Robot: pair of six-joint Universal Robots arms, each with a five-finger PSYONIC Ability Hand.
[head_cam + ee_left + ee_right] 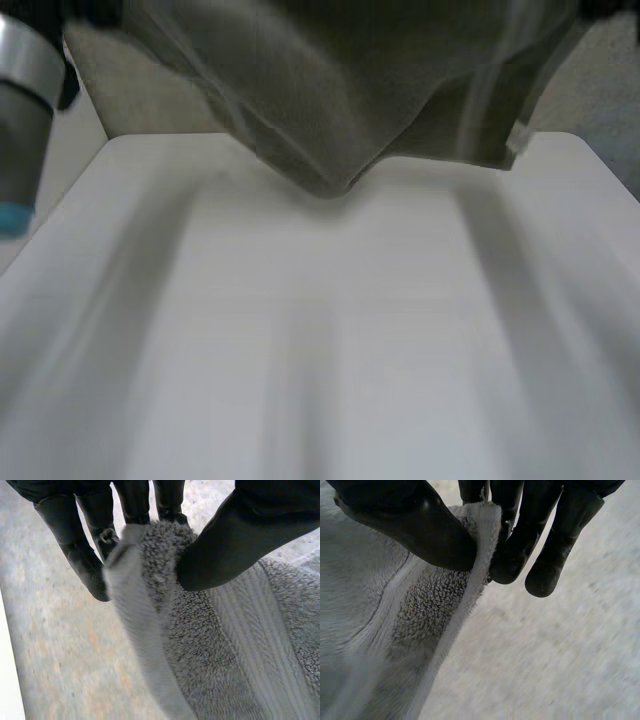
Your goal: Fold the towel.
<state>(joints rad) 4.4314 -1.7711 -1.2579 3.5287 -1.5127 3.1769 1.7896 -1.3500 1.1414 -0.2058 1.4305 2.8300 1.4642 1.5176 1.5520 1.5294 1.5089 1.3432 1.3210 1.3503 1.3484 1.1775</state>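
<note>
We see the grey towel (330,90) held up in the air above the white table (320,330). Its long axis runs side to side, and its lower edge sags to a point aimed down at the table; we cannot tell whether it touches. The left hand (235,540) pinches the towel's hemmed edge between thumb and fingers. The right hand (420,525) pinches the opposite hemmed edge likewise. The left arm (20,100) stands beside the table.
</note>
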